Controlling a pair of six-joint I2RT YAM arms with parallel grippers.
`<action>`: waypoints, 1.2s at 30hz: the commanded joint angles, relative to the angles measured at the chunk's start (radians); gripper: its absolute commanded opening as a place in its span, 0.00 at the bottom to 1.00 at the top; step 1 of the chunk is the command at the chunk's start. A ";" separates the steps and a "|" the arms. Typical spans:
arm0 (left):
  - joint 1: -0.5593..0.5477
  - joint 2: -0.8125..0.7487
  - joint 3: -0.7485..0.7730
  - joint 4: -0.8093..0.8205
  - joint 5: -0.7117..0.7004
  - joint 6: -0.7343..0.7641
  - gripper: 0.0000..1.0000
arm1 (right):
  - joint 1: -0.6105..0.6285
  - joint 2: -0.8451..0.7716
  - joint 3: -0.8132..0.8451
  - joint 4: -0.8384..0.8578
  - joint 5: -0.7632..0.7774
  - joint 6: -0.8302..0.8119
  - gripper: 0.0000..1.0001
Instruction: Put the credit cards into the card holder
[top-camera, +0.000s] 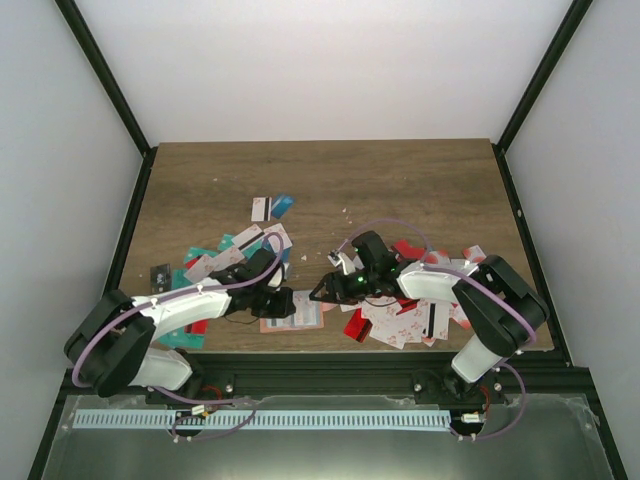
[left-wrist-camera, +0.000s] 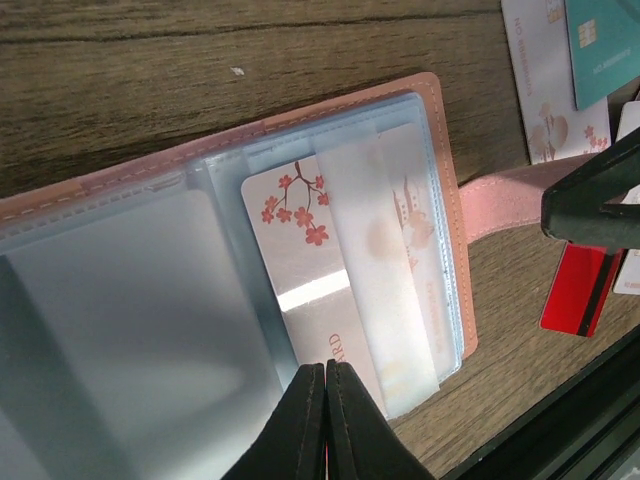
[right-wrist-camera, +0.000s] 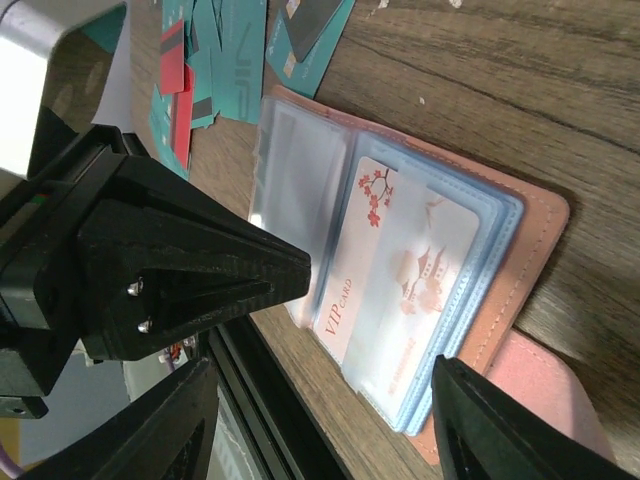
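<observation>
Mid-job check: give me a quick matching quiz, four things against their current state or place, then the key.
Things:
1. left pincer
2. right pincer
3. blossom card
4. red striped card

States or places:
A. lying loose on the table
B. open
C. shut
D. inside a clear sleeve of the card holder

Pairs: 1-C, 2-B, 3-D, 4-A.
</observation>
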 joint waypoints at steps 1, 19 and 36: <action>-0.003 0.006 0.014 0.004 0.012 0.022 0.04 | 0.000 0.010 0.021 0.029 -0.033 0.023 0.60; -0.004 0.106 0.010 0.039 0.033 0.061 0.04 | 0.011 0.107 0.050 0.058 -0.074 0.035 0.57; -0.003 0.123 -0.022 0.043 0.031 0.083 0.04 | 0.031 0.155 0.090 0.062 -0.090 0.035 0.55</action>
